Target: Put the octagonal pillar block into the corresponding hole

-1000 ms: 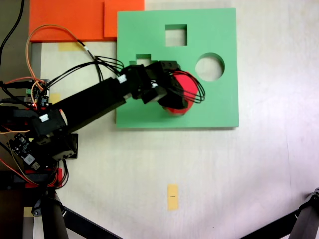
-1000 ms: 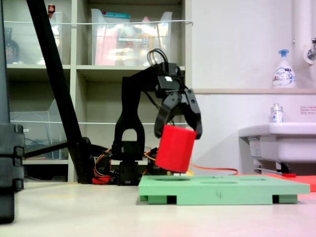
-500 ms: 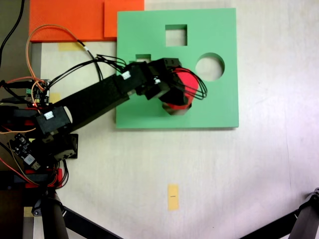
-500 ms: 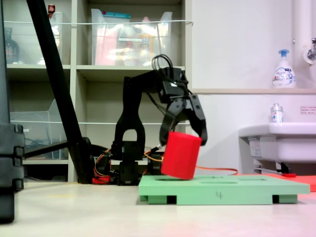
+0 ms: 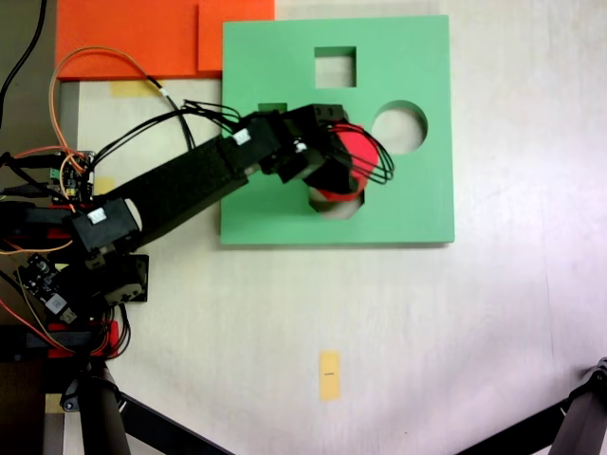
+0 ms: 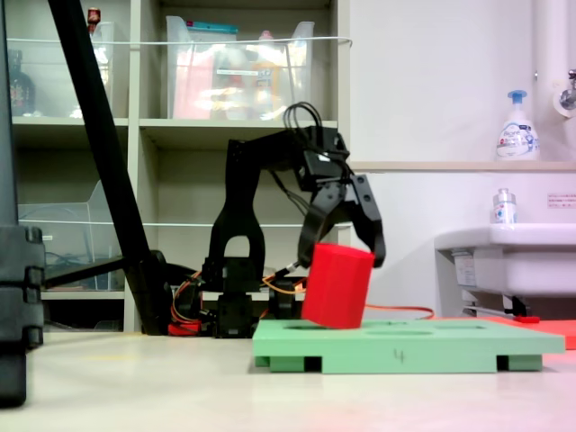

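Second exterior view shows the gripper (image 6: 345, 247) clamped on the octagonal pillar block (image 6: 337, 286) — tilted, lower edge at the corresponding hole (image 5: 334, 203), not yet seated.

The floor (image 5: 446, 332) is pale and smooth, with a small yellow tape strip (image 5: 329, 374) near its lower edge in the first exterior view and orange mats (image 5: 142, 36) at the top left corner. In the second exterior view, beige shelves (image 6: 180, 126) stand at the back left, holding clear plastic bins (image 6: 243, 76). A white wall (image 6: 432, 81) fills the right, with a white sink (image 6: 504, 261) below and a soap dispenser (image 6: 517, 126) on a ledge. A black tripod leg (image 6: 108, 153) slants across the left.
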Controlling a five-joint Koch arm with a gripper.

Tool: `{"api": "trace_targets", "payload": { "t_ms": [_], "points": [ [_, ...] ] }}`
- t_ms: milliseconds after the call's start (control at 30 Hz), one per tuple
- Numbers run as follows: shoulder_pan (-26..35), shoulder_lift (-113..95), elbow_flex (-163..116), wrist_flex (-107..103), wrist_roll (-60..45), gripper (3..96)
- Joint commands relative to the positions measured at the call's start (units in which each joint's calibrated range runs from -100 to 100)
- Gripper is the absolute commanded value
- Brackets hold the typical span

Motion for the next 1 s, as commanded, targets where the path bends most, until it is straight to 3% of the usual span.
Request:
{"api": "trace_targets", "payload": {
  "t_ms": [33, 1000],
  "points": [
    [0.3, -0.1, 1.3, 0.4, 1.0, 34.0],
    [-0.1, -2.7, 1.0, -13.9, 1.7, 33.9]
  ]
}}
